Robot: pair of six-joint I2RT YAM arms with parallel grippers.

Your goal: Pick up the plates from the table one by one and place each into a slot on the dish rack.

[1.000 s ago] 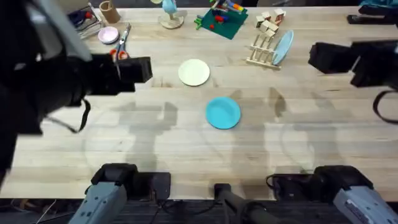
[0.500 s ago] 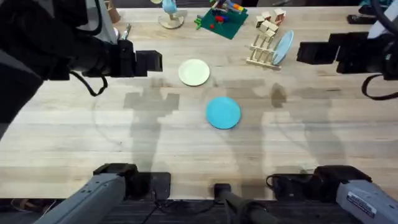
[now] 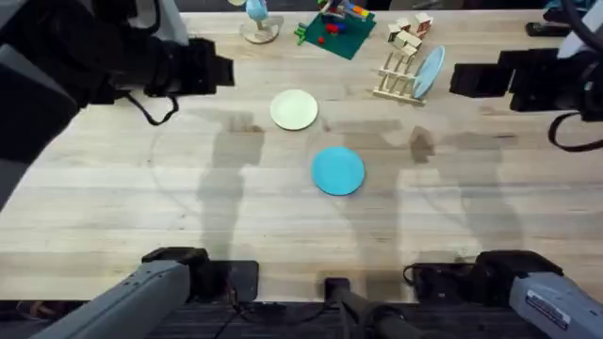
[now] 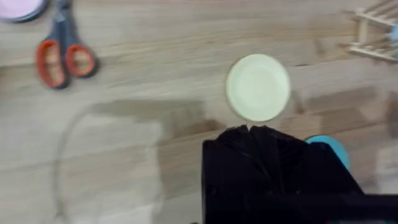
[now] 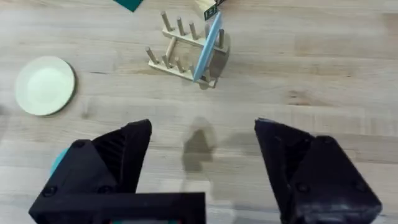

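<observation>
Your left tool (image 3: pixel 221 72) is up over the far-left part of the counter (image 3: pixel 141 207), fingers pressed together, holding nothing. Your right tool (image 5: pixel 202 155) hangs over the far-right side with its jaws spread wide, also empty. The cream plate (image 3: pixel 294 109) lies flat just right of the left tool, and the turquoise plate (image 3: pixel 337 170) lies flat nearer you, around the middle. The dish rack (image 3: pixel 398 75) stands far right of centre with a pale blue plate (image 3: pixel 428 72) on edge in it. Scissors (image 4: pixel 62 56) lie off to the far left.
</observation>
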